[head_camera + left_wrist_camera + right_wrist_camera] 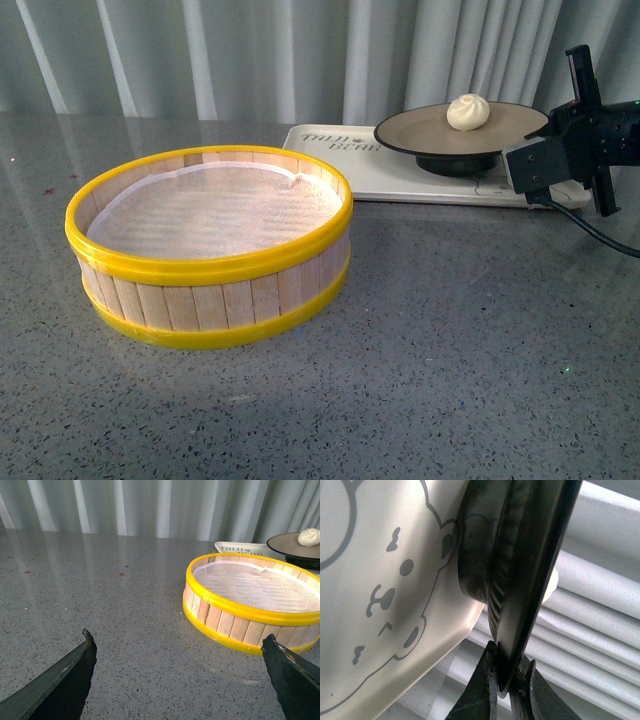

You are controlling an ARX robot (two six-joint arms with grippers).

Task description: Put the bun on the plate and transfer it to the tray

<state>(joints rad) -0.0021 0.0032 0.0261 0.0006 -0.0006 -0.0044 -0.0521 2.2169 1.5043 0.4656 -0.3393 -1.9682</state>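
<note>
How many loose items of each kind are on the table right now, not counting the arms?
Bun: 1
Plate: 1
Tray: 1
Steamer basket: 1
Total: 4

Light: even and soft, with pale sheen seen on the grey surface (450, 340)
Shadows: faint ones cast beside the steamer basket (210, 245)
Focus: front view sharp; the fingers (60, 680) blurred in the left wrist view
Right wrist view: dim, close, softened
</note>
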